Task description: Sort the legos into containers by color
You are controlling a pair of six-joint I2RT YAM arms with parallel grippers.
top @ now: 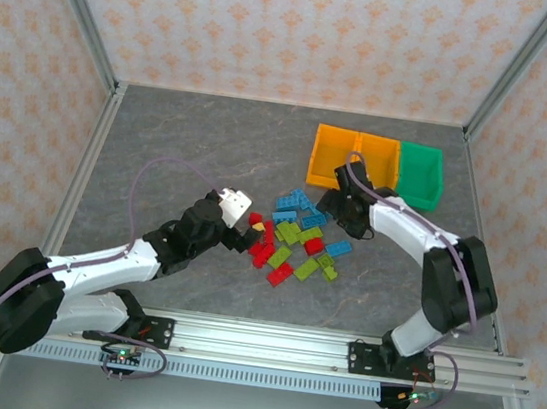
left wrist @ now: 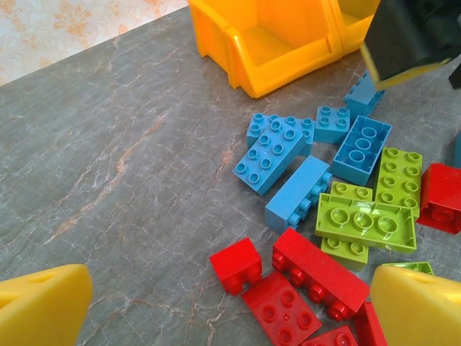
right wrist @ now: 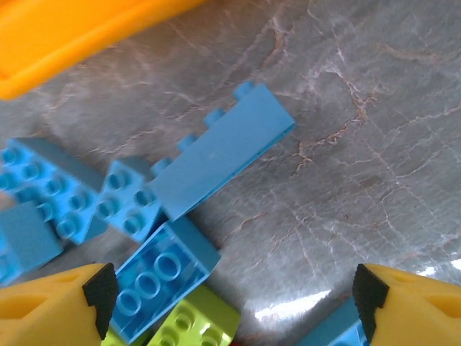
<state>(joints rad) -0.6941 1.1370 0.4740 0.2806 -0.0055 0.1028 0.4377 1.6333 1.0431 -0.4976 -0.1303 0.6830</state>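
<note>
The legos [top: 297,238] lie in a loose pile of red, light blue and lime green bricks at mid-table. The containers [top: 375,160] stand behind the pile: two orange bins and one green bin [top: 421,174] at the right end. My left gripper [top: 250,230] is open at the pile's left edge. In the left wrist view its fingers straddle a small red brick [left wrist: 236,264] and a longer red one [left wrist: 320,274]. My right gripper [top: 336,211] hangs open over the pile's back edge, above a long blue brick [right wrist: 220,155] and an upturned blue brick [right wrist: 162,277]. It holds nothing.
An orange bin [left wrist: 266,40] stands just beyond the blue bricks [left wrist: 274,155] in the left wrist view, and my right gripper [left wrist: 410,36] hangs at that view's top right. Bare grey tabletop [top: 181,142] stretches to the left of the pile. Metal frame posts edge the table.
</note>
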